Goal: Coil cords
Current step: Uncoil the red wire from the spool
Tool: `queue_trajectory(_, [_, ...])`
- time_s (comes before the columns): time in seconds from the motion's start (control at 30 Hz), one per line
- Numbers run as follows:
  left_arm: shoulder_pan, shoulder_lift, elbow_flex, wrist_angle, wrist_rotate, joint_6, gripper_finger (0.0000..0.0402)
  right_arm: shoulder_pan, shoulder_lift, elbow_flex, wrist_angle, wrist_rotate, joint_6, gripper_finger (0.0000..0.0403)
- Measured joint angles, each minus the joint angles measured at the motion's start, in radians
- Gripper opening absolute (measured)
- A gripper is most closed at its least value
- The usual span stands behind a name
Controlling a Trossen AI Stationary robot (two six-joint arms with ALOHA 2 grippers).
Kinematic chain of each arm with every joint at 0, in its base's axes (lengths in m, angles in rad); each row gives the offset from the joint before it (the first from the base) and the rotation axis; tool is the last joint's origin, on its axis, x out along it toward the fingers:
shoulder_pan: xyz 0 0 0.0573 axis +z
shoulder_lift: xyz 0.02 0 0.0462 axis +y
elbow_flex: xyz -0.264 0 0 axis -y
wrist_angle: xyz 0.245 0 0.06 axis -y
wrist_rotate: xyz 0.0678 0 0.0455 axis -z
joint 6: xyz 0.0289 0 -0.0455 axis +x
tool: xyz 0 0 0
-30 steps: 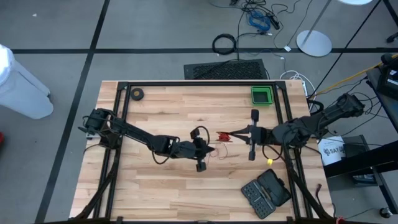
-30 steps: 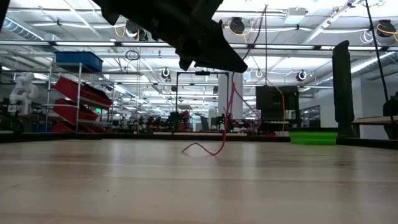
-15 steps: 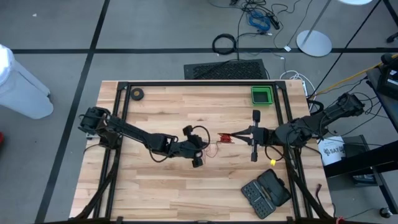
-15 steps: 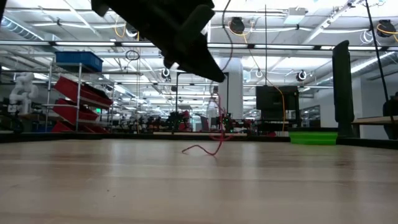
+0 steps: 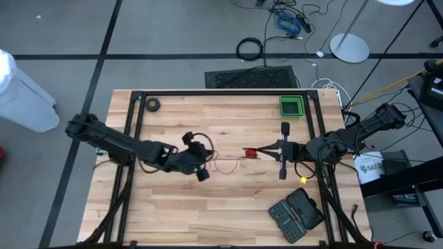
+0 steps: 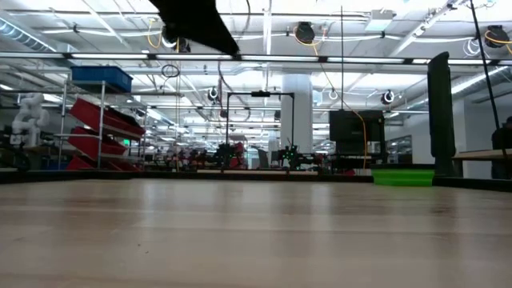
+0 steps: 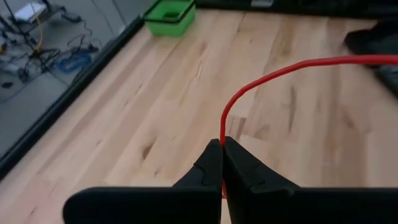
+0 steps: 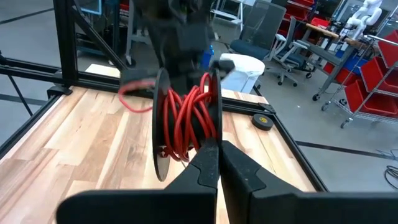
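Holding: the left gripper [image 7: 222,144] has its two fingers [image 7: 208,163] squeezed tight on the thin red cord [image 7: 273,76].
Left gripper place: it [image 5: 201,164] is over the middle of the wood table [image 5: 208,207], well apart from the green tray [image 5: 291,106], toward the table's left side.
Right fingers: the right gripper [image 8: 217,149] has its fingers [image 8: 205,158] pressed together, nipping the edge of the small black reel [image 8: 186,121].
Reel: red cord is wound in loops around it, and it stands up on its edge.
Right gripper place: it [image 5: 266,149] is below the green tray in the top-down view, up off the table.
Cord: it [image 5: 228,163] runs in a loose line between the two grippers, from the reel [image 5: 250,152] to the left gripper.
Other things: a black case [image 5: 296,214] lies near the table's front right corner, a small yellow bit [image 5: 301,180] sits just above it, and a black tape roll [image 5: 152,104] is far from the green tray, by the back left corner.
Low camera: only a dark bit of one arm [image 6: 196,24] shows at the top.
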Motion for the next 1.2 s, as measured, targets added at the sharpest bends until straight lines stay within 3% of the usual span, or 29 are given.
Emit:
queue_trajectory(0.47, [-0.141, -0.122, 0.0, 0.032, -0.192, 0.003, 0.0002, 0.0, 0.0, 0.0, 0.0, 0.0, 0.01, 0.0])
queue_trajectory(1.2, [-0.296, -0.123, 0.0, 0.608, -0.187, 0.372, 0.0002, -0.002, 0.022, 0.0, 0.001, 0.0, 0.002, 0.0])
